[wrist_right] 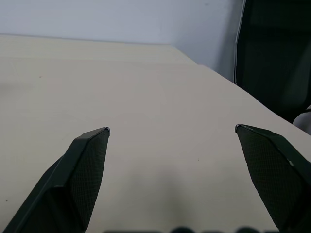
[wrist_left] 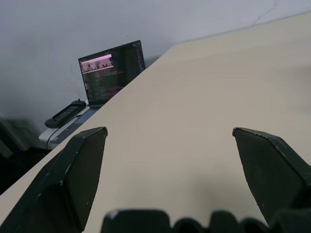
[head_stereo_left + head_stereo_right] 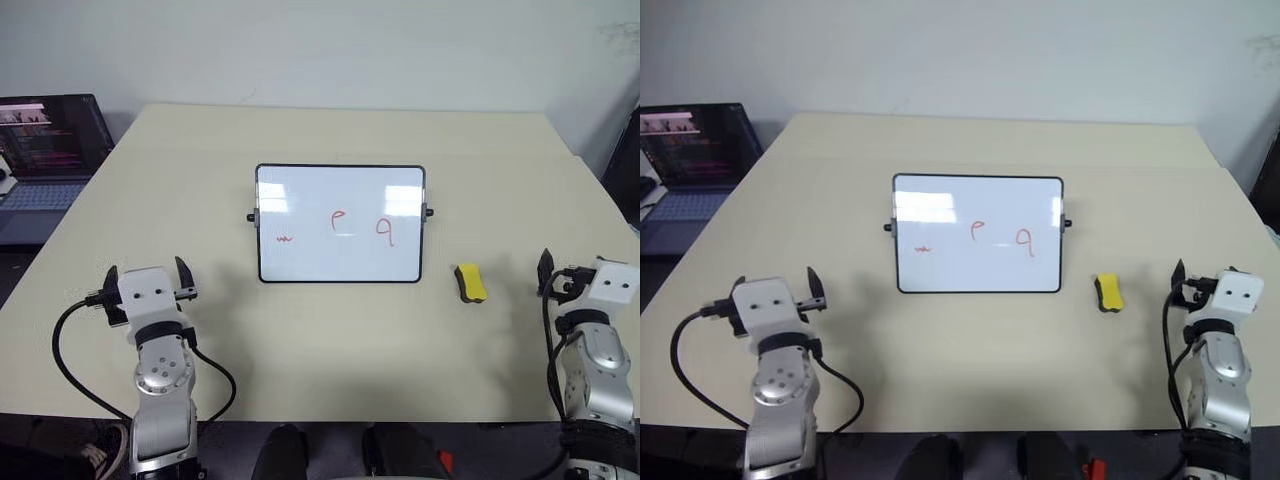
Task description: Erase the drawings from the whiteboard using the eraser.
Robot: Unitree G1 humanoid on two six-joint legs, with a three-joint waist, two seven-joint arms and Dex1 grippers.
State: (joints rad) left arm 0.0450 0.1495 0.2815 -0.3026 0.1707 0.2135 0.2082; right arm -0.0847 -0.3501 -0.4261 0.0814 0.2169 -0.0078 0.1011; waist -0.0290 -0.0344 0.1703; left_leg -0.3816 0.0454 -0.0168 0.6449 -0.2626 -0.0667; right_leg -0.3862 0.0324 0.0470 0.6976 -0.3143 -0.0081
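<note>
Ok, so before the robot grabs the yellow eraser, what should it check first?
1. Eraser lies free on the table, right of the whiteboard: ok.
2. Right end effector open, holding nothing: ok.
3. Left end effector open, holding nothing: ok.
4. Bare table between the right end effector and the eraser: ok.
5. Drawings erased: not ok, all three red marks are there.
6. Whiteboard fixed in place: cannot tell.

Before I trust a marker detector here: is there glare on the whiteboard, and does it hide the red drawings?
In both eye views, bright glare streaks the whiteboard's upper part; the drawings sit lower, and all three stay readable, with a faint reflection crossing the middle one.
</note>
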